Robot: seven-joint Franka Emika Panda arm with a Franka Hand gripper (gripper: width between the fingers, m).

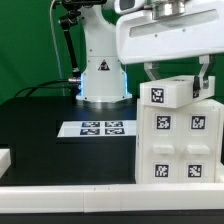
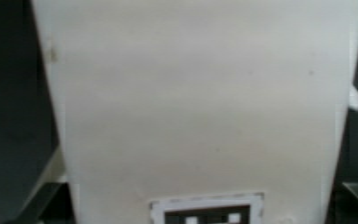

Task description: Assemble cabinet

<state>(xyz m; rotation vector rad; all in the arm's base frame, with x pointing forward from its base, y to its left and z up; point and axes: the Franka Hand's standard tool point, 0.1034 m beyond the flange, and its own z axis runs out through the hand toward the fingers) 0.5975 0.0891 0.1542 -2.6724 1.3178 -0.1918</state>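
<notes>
The large white boxy plastic cabinet (image 1: 178,132) stands upright on the black table (image 1: 40,120), toward the exterior view's right, its faces set with black-and-white square tags. A small white tagged block (image 1: 160,94) sits on top of the cabinet. The gripper (image 1: 176,78) hangs directly above the cabinet, its fingers (image 1: 205,76) spread to either side of that top block; they grip it. In the wrist view a broad white panel (image 2: 194,100) fills the frame. The flat marker board (image 1: 92,128) lies on the table beside the cabinet, apart from it. A long white rail (image 1: 70,191) borders the table in front of the cabinet.
</notes>
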